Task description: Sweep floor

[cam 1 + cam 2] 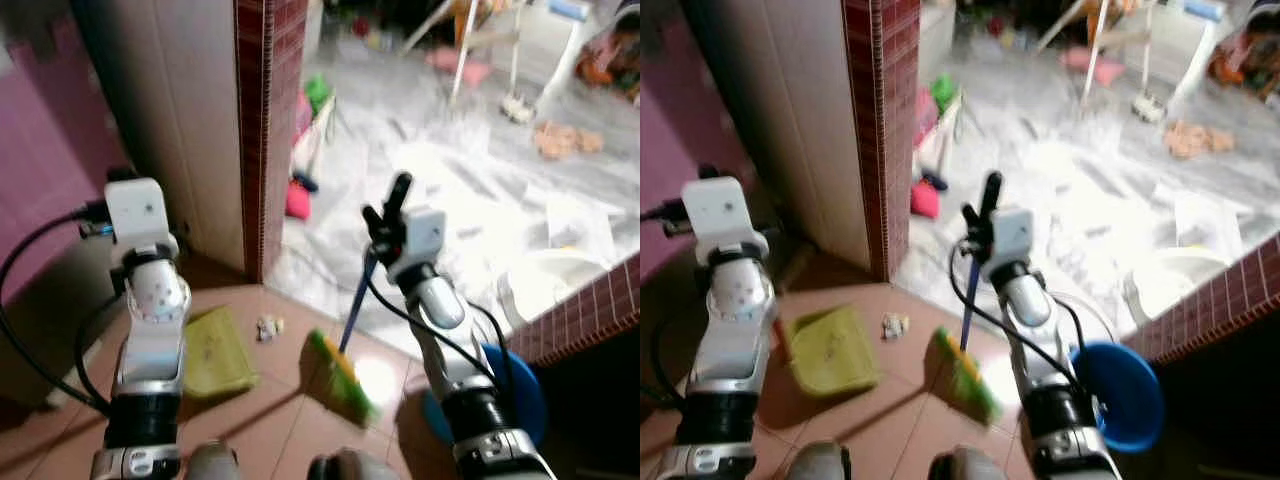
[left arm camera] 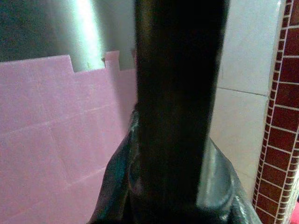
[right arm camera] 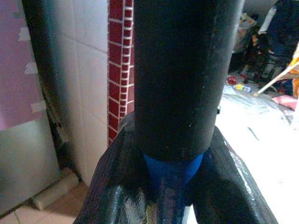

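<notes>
On the tiled floor: green broom [image 1: 343, 375] | right gripper [image 1: 385, 215] clamps its blue handle [image 1: 355, 305] | left gripper [image 2: 180, 93] holds dustpan's handle | dustpan [image 1: 215, 352] beside scrap [image 1: 268, 326]

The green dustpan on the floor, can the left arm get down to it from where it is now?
Probably yes. The dustpan lies on bare tile beside the left arm, with nothing lying on it. The left gripper is raised well above it, though, and needn't come down: it already holds the dustpan's long handle.

Blue handle [image 3: 172, 173] in right tool [image 3: 180, 154]
</notes>
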### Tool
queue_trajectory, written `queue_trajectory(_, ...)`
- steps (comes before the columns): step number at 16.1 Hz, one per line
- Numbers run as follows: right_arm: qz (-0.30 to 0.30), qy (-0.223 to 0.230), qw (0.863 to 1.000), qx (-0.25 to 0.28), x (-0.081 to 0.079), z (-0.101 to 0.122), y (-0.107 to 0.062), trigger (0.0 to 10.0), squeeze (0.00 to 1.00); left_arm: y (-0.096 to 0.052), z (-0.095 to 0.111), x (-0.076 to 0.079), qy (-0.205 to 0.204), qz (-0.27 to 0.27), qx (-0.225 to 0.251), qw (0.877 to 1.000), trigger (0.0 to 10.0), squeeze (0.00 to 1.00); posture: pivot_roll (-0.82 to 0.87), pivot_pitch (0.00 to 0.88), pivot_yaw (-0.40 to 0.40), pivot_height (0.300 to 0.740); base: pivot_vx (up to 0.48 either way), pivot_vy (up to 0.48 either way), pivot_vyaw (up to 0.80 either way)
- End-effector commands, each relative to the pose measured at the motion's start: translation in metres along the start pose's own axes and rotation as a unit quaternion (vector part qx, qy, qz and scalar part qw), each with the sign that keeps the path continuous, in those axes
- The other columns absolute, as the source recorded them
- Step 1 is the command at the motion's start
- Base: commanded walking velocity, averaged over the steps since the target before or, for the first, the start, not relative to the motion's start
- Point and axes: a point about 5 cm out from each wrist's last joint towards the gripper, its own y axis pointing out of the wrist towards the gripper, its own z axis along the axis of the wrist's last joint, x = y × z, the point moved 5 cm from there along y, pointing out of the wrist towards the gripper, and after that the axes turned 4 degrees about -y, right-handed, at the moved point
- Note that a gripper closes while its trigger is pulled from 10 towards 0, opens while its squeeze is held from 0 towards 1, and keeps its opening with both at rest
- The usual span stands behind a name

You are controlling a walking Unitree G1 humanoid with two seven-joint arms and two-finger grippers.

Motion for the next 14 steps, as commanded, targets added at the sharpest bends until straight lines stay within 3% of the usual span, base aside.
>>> queue_trajectory(1, -0.001, 0.0, 1.0, 0.023, 0.0, 0.013, 0.003, 10.0, 0.0, 0.004, 0.014, 0.001, 0.009, 0.004, 0.031, 0.999, 10.0, 0.0, 0.02, 0.102, -0.121, 0.74, 0.0, 0.0, 0.0)
queue_trajectory(6, -0.004, -0.001, 1.0, 0.021, 0.001, 0.014, 0.004, 10.0, 0.0, 0.003, 0.009, 0.003, 0.035, 0.0, 0.05, 0.998, 10.0, 0.0, 0.0, 0.107, -0.126, 0.74, 0.0, 0.0, 0.0)
queue_trajectory(11, -0.012, 0.006, 1.0, 0.012, -0.006, 0.017, 0.016, 10.0, 0.0, 0.009, -0.006, 0.008, 0.042, -0.003, 0.05, 0.998, 10.0, 0.0, -0.04, 0.146, -0.129, 0.74, 0.0, 0.0, 0.0)
queue_trajectory(14, -0.02, -0.001, 0.999, 0.026, 0.002, 0.029, 0.024, 10.0, 0.0, 0.013, -0.007, 0.018, 0.036, -0.009, 0.047, 0.998, 10.0, 0.0, -0.06, 0.188, -0.139, 0.74, 0.0, 0.0, 0.0)
